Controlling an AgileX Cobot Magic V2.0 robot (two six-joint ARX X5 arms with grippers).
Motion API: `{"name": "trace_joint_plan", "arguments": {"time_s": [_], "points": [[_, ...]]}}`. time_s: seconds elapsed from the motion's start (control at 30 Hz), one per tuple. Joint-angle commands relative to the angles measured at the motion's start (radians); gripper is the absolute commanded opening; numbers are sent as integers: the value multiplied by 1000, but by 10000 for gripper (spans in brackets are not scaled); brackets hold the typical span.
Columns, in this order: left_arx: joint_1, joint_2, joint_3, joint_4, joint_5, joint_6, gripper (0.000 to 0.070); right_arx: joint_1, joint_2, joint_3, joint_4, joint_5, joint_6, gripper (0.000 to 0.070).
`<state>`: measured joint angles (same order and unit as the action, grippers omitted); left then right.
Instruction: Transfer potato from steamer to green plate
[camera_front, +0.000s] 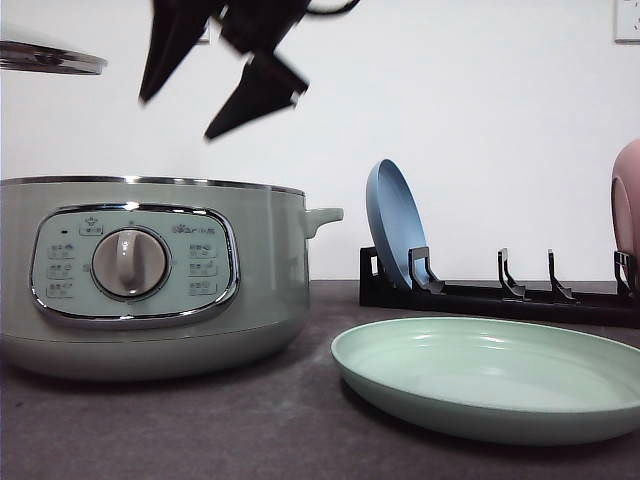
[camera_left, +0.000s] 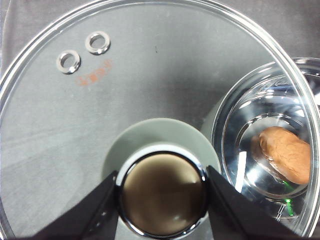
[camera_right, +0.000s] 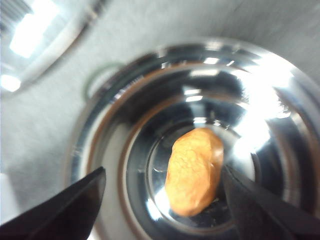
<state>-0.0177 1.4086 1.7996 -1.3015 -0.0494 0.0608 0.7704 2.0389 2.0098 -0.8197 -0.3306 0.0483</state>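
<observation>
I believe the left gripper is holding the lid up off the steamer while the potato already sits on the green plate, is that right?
Not quite. The potato lies inside the steamer, as the right wrist view shows, with the open right gripper above it. In the front view the green plate holds nothing. The rest stands: the left gripper is shut on the lid knob, holding it off the steamer.

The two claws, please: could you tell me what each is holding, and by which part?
The left claw holds the glass lid by its knob. The right claw holds nothing, open above the potato in the steamer.
</observation>
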Motion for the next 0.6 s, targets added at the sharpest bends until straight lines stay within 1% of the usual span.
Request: {"name": "trace_joint_plan", "arguments": {"time_s": [0.0,0.23,0.43,0.57], "points": [[0,0,28,35,0,-6,0,22,48,29,11,28,-16,476],[0,0,29,33,1,-6,0,54,140,29,38,129,-37,485],[0,0,29,32,1,-6,0,63,190,29,45,173,-38,486],[0,0,28,32,1,-6,0,63,211,29,46,178,-38,486]]}}
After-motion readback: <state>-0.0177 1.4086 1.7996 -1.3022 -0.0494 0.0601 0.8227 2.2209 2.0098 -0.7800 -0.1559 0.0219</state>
